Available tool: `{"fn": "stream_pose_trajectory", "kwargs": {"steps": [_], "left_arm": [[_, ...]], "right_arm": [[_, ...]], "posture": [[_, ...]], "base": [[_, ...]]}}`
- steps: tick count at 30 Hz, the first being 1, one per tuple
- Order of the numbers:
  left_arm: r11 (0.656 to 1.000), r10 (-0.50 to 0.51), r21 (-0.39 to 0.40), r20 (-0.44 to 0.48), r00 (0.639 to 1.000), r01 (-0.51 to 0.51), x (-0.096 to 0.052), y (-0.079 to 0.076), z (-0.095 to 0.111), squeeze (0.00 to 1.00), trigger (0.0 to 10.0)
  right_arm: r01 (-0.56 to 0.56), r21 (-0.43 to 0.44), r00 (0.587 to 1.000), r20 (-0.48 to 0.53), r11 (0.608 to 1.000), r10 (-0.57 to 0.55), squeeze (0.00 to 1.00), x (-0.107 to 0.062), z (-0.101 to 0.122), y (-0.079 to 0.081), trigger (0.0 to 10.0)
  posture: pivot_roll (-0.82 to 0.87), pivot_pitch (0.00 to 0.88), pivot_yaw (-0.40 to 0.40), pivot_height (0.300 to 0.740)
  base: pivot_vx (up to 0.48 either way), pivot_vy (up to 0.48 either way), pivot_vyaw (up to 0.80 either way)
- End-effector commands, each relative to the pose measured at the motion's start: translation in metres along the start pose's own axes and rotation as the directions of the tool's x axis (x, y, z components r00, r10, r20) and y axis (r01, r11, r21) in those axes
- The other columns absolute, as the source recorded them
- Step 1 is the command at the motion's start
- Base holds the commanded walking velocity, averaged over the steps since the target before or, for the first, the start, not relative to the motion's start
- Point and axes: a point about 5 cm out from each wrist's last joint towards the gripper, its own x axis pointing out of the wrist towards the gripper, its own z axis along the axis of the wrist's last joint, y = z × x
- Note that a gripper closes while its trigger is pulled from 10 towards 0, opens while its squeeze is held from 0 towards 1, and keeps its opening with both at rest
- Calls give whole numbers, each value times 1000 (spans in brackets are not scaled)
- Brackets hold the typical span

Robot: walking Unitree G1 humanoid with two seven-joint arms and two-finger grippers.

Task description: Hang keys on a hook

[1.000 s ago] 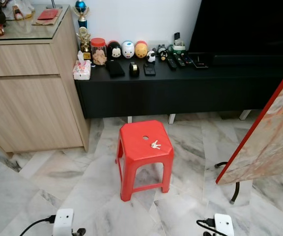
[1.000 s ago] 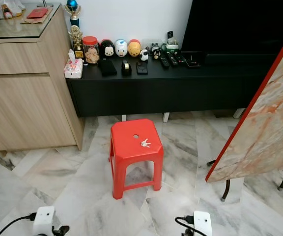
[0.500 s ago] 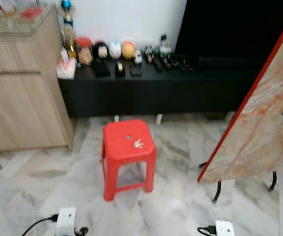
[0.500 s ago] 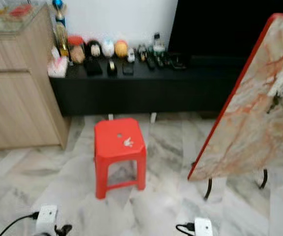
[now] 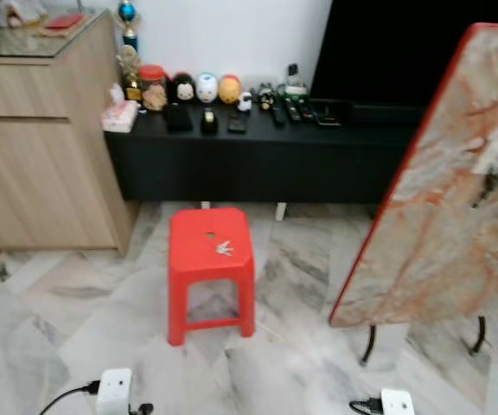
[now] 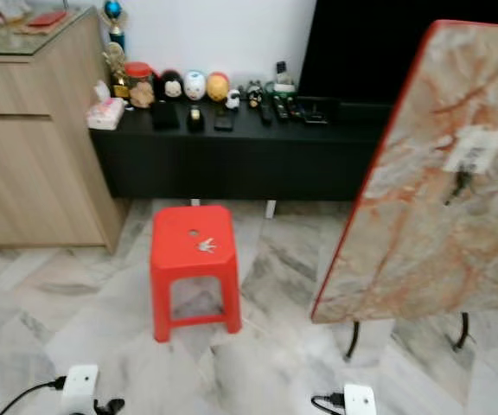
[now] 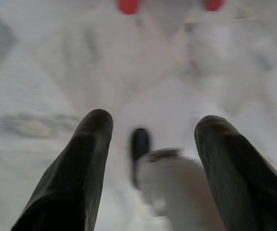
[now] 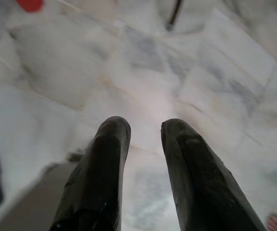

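Note:
A small bunch of silver keys (image 5: 224, 248) lies on top of a red plastic stool (image 5: 199, 269) standing on the marble floor ahead of me. To the right leans a marble-patterned board (image 5: 443, 216) with a red edge. It carries a white patch with a dark hook (image 5: 489, 183). My left gripper (image 7: 153, 120) hangs low over the floor, open, with nothing between its fingers. My right gripper (image 8: 145, 126) also hangs over the floor, its fingers a narrow gap apart and holding nothing.
A low black TV bench (image 5: 258, 156) with figurines and remotes runs along the wall behind the stool. A wooden cabinet (image 5: 41, 156) stands at the left. The board rests on a thin black stand (image 5: 368, 344). The white tops of my grippers show at the bottom.
The whole picture has shifted: my view has swung to the right, bringing the board and its hook into sight. The keys and stool have not moved.

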Motion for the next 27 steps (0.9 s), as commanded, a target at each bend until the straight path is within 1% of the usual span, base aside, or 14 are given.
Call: {"fn": "stream_pose_trajectory", "kwargs": {"steps": [1,27], "left_arm": [[1000,17,-17,-22,1000,-17,-1,5,-4,0,10000],[1000,14,-12,-20,1000,-14,-1,6,-2,0,10000]], "right_arm": [[-4,3,1000,-4,1000,4,0,0,-1,1,10000],[-5,13,1000,-2,1000,5,0,0,-1,2,10000]], "posture": [[121,0,-107,740],[109,0,-96,740]], "base": [[0,334,0],[0,431,0]]}}
